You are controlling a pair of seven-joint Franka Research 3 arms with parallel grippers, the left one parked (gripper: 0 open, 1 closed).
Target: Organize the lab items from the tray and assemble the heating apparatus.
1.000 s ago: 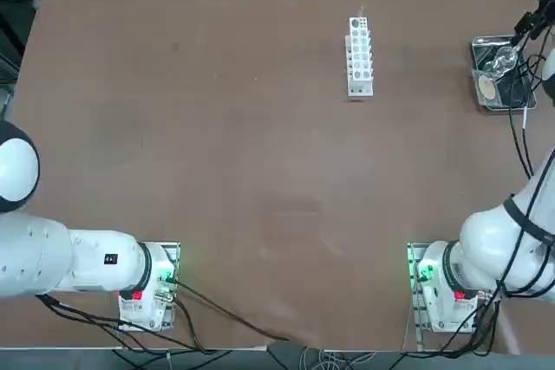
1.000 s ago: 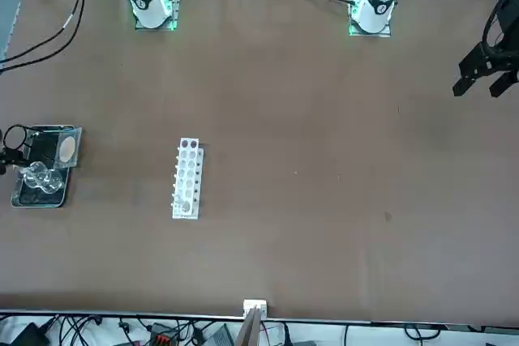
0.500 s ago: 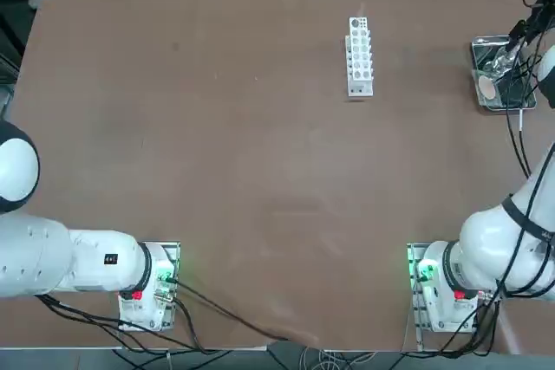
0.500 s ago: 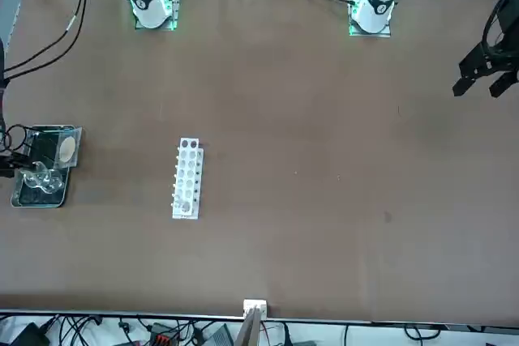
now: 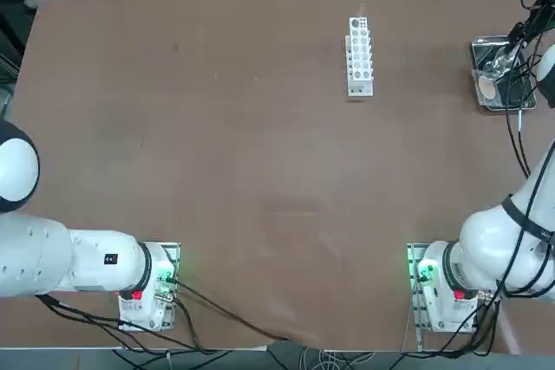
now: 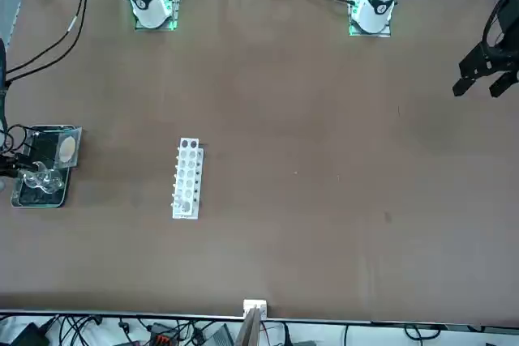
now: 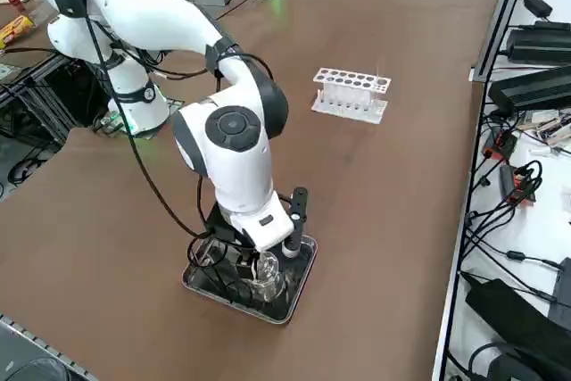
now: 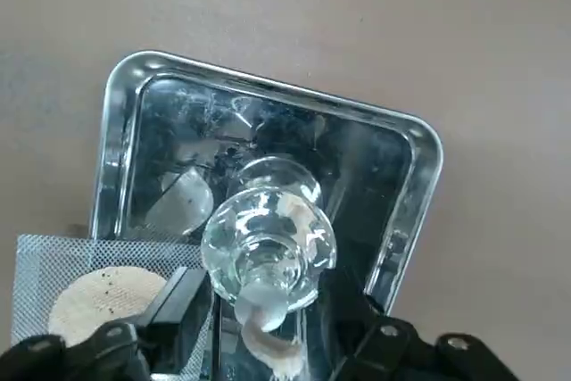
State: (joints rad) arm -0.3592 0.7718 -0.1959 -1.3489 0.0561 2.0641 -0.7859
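Right gripper [image 8: 259, 332] dropped lower over tray [image 8: 120, 113] at table's far right edge; fingers [image 8: 183, 305] apart, narrowing, bracketing glass burner [image 8: 268, 238] for lift. Mesh square [image 8: 67, 269] beside, inside tray.

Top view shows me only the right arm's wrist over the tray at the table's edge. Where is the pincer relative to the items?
Observer: The right pincer is above the tray, open, with one finger on each side of the glass burner.
Operator: Anything else near it?
Observer: The mesh square lies flat beside the burner, and its edge reaches past the tray's rim.
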